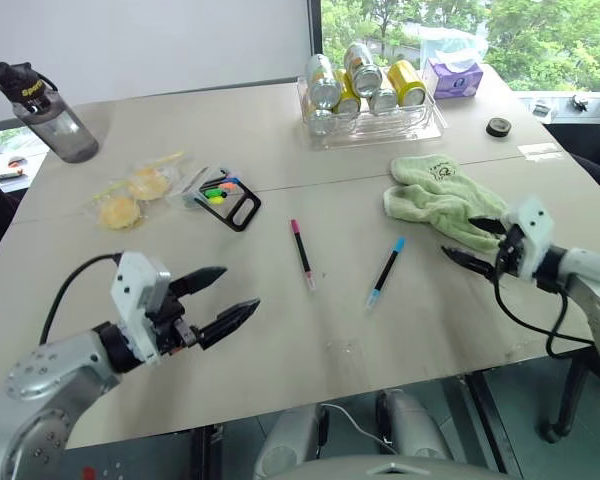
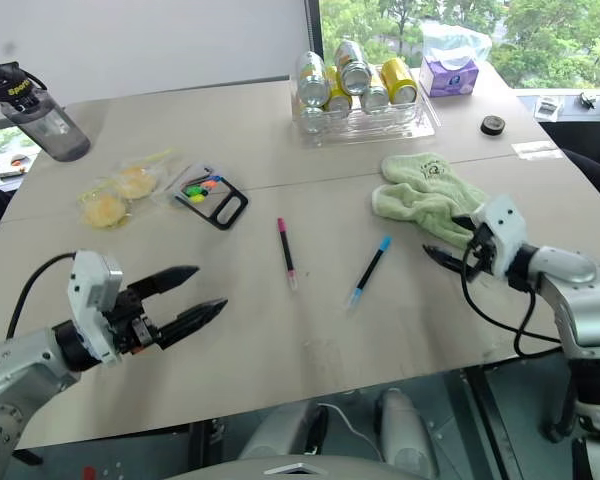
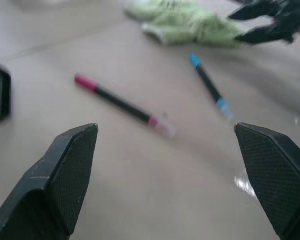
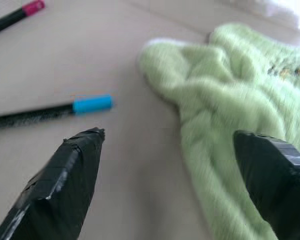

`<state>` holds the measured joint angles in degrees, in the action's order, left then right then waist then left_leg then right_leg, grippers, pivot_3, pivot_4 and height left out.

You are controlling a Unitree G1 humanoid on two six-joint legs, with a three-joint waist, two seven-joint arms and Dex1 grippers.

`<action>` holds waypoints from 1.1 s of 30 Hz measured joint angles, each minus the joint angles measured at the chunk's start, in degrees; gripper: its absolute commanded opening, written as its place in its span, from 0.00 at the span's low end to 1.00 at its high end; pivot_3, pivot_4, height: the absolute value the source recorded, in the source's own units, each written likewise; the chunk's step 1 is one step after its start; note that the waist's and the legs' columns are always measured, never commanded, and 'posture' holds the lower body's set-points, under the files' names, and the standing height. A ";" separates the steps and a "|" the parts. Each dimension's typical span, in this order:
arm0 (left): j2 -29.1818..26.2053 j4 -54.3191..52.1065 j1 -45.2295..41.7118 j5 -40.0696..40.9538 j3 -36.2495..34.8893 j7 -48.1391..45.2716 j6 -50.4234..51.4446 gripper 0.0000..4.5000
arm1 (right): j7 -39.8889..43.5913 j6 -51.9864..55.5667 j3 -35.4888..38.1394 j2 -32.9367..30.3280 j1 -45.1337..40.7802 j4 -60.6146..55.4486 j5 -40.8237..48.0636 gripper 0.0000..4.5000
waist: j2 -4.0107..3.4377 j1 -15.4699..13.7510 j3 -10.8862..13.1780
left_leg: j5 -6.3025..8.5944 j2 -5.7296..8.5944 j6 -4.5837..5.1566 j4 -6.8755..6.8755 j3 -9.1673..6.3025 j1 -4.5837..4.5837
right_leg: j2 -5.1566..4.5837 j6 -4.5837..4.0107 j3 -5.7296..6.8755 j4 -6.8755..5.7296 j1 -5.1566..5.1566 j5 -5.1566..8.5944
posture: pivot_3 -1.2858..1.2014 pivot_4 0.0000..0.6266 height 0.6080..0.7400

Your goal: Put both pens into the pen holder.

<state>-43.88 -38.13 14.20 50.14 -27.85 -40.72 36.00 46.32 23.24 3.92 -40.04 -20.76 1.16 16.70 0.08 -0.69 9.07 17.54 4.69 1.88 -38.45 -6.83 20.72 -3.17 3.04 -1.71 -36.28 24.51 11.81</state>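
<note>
Two slim black pens lie flat in the middle of the table: one with pink ends (image 1: 301,253) and, to its right, one with light-blue ends (image 1: 386,271). The black pen holder (image 1: 226,199), with bright markers in it, lies further back and to the left. My left gripper (image 1: 225,296) hovers open near the table's front left, pointing toward the pens. Over on the right my right gripper (image 1: 474,242) is open too, beside the green cloth, its fingers empty. The left wrist view has both the pink pen (image 3: 119,104) and the blue pen (image 3: 210,89) ahead.
A crumpled green cloth (image 1: 442,197) lies right of the pens. A clear tray of cans (image 1: 368,112) and a purple tissue box (image 1: 452,75) stand at the back. A dark water bottle (image 1: 46,112) is at the back left, wrapped snacks (image 1: 133,192) beside the holder, a tape roll (image 1: 497,126) far right.
</note>
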 measured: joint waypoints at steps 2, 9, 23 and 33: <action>-0.61 -1.02 -3.42 2.98 -0.99 1.44 0.40 1.00 | -2.20 -2.30 -1.61 0.74 -4.44 5.92 -3.42 1.00 | 0.01 0.04 0.00 | 0.00 0.01 0.00 0.00 0.04 0.02 | 0.00 0.00 -0.03 0.00 0.04 0.00 | 0.52 0.24 0.99; -4.33 -4.17 -8.68 15.53 -2.09 4.21 3.60 1.00 | -5.61 -3.42 -5.34 5.69 -19.60 31.91 -10.09 1.00 | 0.00 0.95 0.01 | 0.00 0.01 0.00 0.14 0.13 0.13 | 0.03 -0.01 -0.18 -0.01 0.29 0.00 | 0.52 0.24 0.99; -6.14 -5.78 -11.02 19.74 -0.21 8.22 3.71 1.00 | -5.70 1.13 1.76 6.71 -18.47 30.63 -5.41 0.02 | -0.02 1.34 0.02 | 0.00 0.02 0.00 0.12 0.17 0.13 | 0.05 -0.01 -0.25 -0.08 0.30 0.00 | 0.52 0.24 0.99; -7.55 -0.92 -18.67 18.12 6.52 4.58 3.80 1.00 | -1.78 12.01 17.09 -9.46 0.41 12.81 3.11 0.41 | -0.13 0.74 0.07 | 0.00 0.02 0.01 0.13 0.20 0.13 | 0.04 0.00 -0.26 -0.08 0.29 0.00 | 0.52 0.24 0.99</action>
<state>-51.43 -39.06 -4.47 68.26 -21.34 -36.14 39.80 44.54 35.26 21.01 -49.50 -20.35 13.97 19.81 -0.04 0.05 9.14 17.54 4.71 1.89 -38.32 -6.63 20.85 -3.14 3.04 -1.97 -36.36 24.80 11.81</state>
